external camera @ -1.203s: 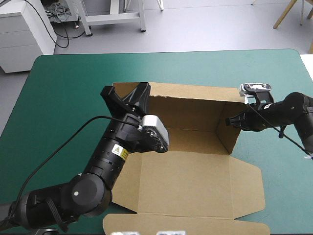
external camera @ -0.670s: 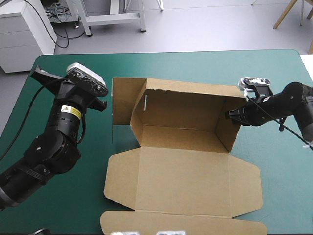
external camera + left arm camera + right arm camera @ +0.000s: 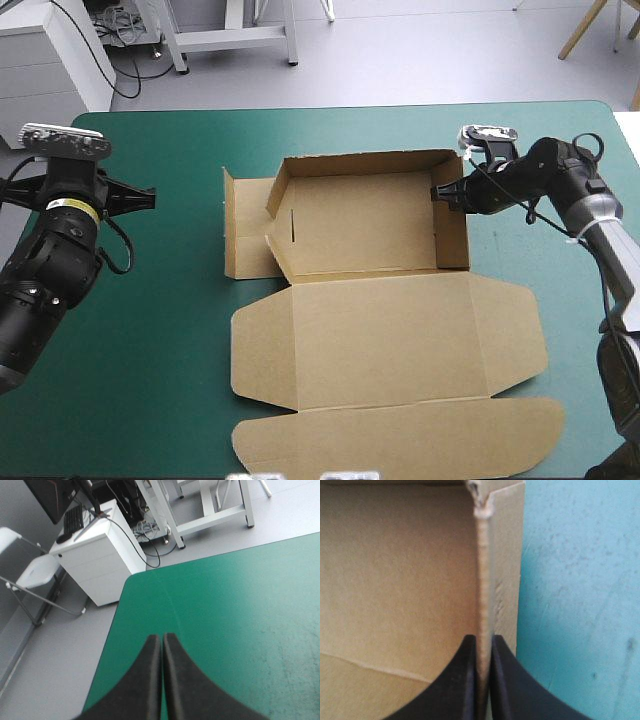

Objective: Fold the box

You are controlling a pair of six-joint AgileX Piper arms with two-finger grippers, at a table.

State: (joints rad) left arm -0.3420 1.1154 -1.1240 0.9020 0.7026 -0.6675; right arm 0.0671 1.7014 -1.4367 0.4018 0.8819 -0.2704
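High view: the brown box sat mid-table as an open tray, with its lid flat toward 6 o'clock. The back and right walls stood up. The left wall was splayed outward at 9 o'clock, possibly half-creased; hard to tell from here. The right gripper was at the right wall, at 3 o'clock of the tray. The left gripper hung well apart at 9 o'clock, over the teal-green cover.

Left wrist view: the left gripper had its fingers pressed together, holding nothing, with only cover ahead.

Right wrist view: the right gripper was pinched nearly closed on the right wall's top edge, the board between its fingers.

Judgement: the right pinch should now open and let go of the right wall while the left arm stays clear.
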